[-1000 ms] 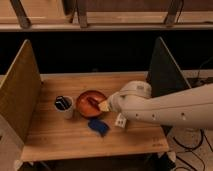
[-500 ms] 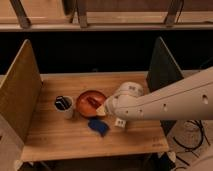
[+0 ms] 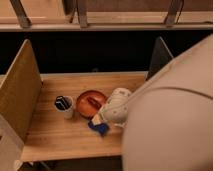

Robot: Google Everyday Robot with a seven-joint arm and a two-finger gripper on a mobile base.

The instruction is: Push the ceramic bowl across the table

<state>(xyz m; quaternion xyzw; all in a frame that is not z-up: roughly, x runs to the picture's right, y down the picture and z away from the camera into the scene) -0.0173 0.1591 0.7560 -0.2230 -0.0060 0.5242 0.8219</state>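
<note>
Arm (image 3: 170, 115) bulks larger than half-second ago, masking table (image 3: 55, 142) behind it. Gripper (image 3: 100, 118) at ceramic bowl (image 3: 91, 102) rim; part open; contact: cannot tell. Mug (image 3: 63, 104) just beyond bowl, opposite gripper: push likely strikes it. Blue piece (image 3: 100, 128) beside gripper may snag.

The wooden table (image 3: 55, 142) is carrying a red bowl (image 3: 90, 102) near its middle, with a white mug (image 3: 64, 105) standing just beside it and a flat blue piece (image 3: 100, 128) lying just in front. The gripper (image 3: 98, 120) is hovering low at the bowl's near edge, by the blue piece.
</note>
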